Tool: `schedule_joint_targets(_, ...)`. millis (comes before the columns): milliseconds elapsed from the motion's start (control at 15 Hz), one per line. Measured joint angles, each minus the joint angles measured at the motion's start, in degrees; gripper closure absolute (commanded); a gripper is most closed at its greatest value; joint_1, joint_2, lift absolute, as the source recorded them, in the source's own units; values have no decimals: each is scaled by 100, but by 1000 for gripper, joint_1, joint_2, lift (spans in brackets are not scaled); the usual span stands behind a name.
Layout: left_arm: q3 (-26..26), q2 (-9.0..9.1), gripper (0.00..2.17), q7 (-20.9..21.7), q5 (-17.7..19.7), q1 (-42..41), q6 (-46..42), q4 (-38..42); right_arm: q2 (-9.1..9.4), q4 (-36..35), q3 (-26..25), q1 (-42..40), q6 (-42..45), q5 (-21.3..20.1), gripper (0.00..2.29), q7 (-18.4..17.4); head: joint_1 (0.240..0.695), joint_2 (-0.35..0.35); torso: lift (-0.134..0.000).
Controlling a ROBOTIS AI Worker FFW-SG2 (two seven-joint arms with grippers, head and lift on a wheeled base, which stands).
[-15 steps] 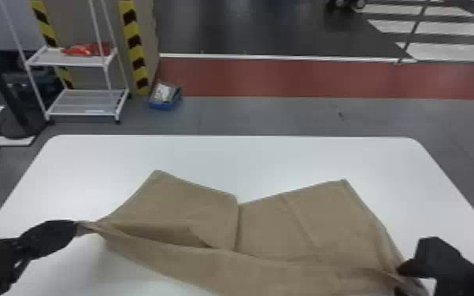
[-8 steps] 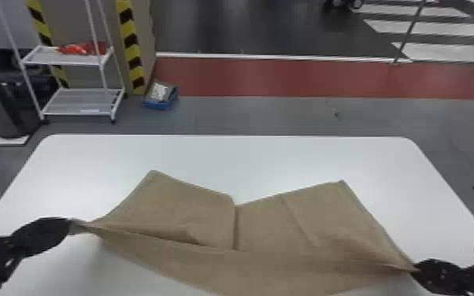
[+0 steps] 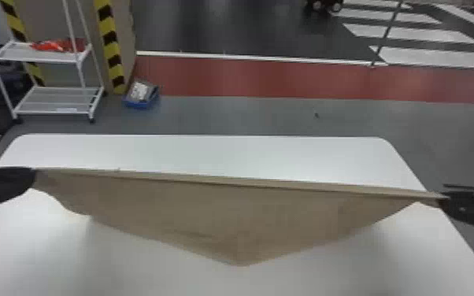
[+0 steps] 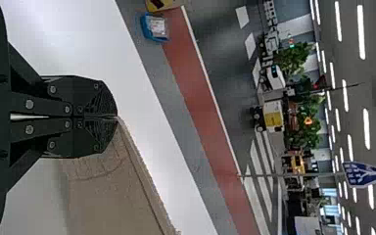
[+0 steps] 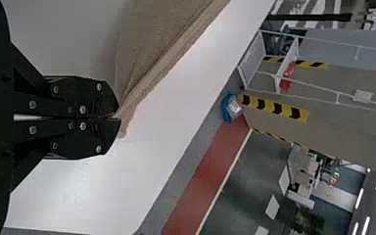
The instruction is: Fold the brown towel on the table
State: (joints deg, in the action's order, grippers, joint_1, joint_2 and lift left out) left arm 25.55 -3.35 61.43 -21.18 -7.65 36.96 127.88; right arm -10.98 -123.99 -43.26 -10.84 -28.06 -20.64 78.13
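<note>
Left gripper [image 3: 34, 172]: closed on one end of the towel's upper edge. Sound place of hold, right at the corner; likely secure on so thin a fold.

Brown towel [image 3: 208, 208]: hangs between the two grippers, over the white table [image 3: 208, 154]. Nearly straight along the upper edge, slack below, with a low point midway between the grippers. Judged light, soft and limp, of coarse weave, hardly slippery, not fragile; prone to creases and swinging. Best held by both ends, under even, mild tension.

Right gripper [image 3: 443, 198]: closed on the opposite end, with a small tag of cloth jutting beside the fingertips. Narrower bite, perhaps; slip possible under a hard pull.

Hidden or doubtful, in the same order: cloth pinched inside the left gripper; far side of the towel, behind the face between the grippers; number of layers there; contact or none between low point and table, impossible to tell; depth of cloth within the right gripper.
</note>
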Motion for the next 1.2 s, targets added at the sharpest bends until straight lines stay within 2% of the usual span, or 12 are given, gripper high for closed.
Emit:
schedule_joint_targets(200,-793,-5,1349,-294,-399,1075,502,-606,-135,483,633,920,-667,-465,2246,-1,695,-154,-112)
schedule_joint_targets(267,-1101,-1,1349,-488,-481,1598,647,-1109,-179,822,942,1404,-895,-749,2246,0,679,-156,-112)
schedule_joint_targets(333,-1374,8,1349,-752,-530,2145,742,-1696,-217,1215,1240,1920,-1140,-1012,2246,0,626,-155,-112)
schedule_joint_targets(400,-1615,19,1349,-1027,-551,2675,782,-2295,-239,1623,1517,2429,-1385,-1233,2246,-109,598,-153,-112)
schedule_joint_targets(600,-2046,216,1349,-1423,-562,3915,799,-3626,-214,2485,2175,3619,-1913,-1661,2246,-925,519,-168,-112)
schedule_joint_targets(733,-2097,312,1349,-1569,-547,4543,800,-4060,-155,2743,2313,4391,-2320,-1739,2246,-1261,454,-175,-112)
schedule_joint_targets(800,-2090,320,1349,-1576,-527,4690,809,-4046,-153,2739,2286,4641,-2513,-1718,2246,-1280,395,-176,-112)
schedule_joint_targets(867,-2037,325,1349,-1516,-479,4743,863,-3841,-192,2584,2188,4797,-2772,-1617,2246,-1237,366,-180,-112)
schedule_joint_targets(1000,-1796,327,1349,-1236,-325,4401,988,-3075,-381,1893,1802,4437,-3181,-1186,2246,-1095,343,-193,-112)
schedule_joint_targets(1067,-1635,328,1349,-1072,-231,3957,905,-2568,-475,1402,1537,3850,-3194,-874,2246,-1035,356,-201,-112)
schedule_joint_targets(1133,-1452,325,1349,-912,-136,3353,595,-2060,-511,906,1241,3068,-2992,-551,2246,-1015,421,-215,-112)
schedule_joint_targets(1200,-1298,318,1349,-791,-59,2750,121,-1668,-484,516,1004,2333,-2645,-305,2246,-1004,461,-220,-112)
